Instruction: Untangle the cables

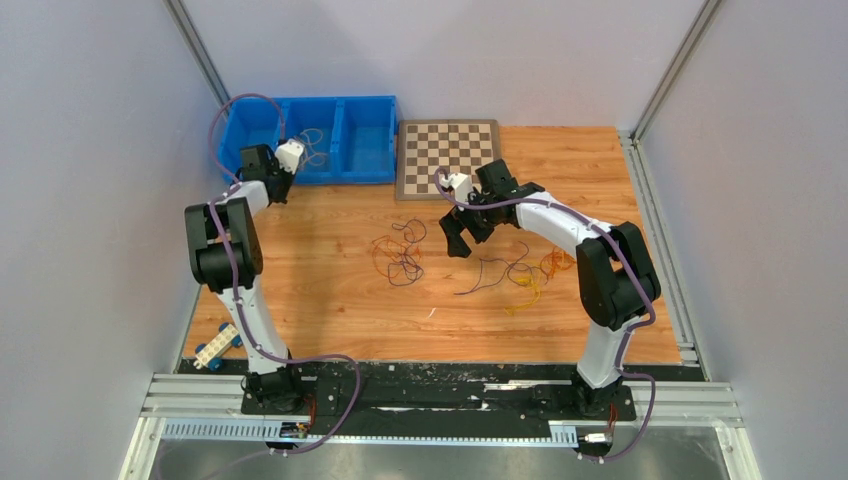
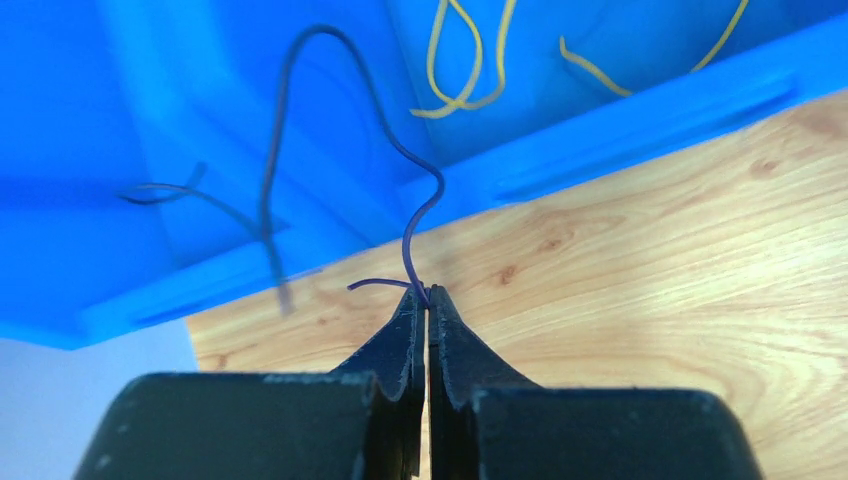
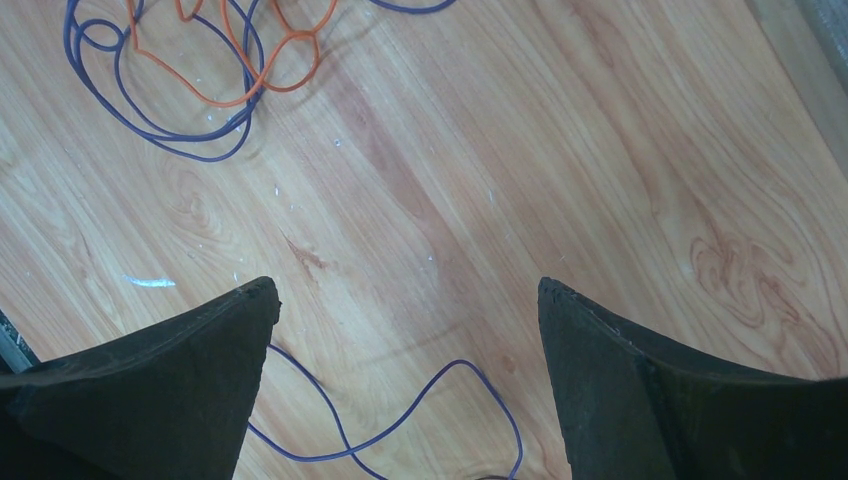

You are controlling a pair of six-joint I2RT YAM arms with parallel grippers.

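Two pincers: the left pincer point(image 2: 427, 297) clamps a purple cable point(image 2: 408, 250) by the blue bin point(image 2: 640, 125); the right pincer point(image 3: 405, 290) hangs wide apart over the bench point(image 3: 600, 150).

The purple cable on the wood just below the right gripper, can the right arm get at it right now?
Probably yes. The right gripper is open above bare table, and the purple cable lies loose by its fingers with nothing over it.
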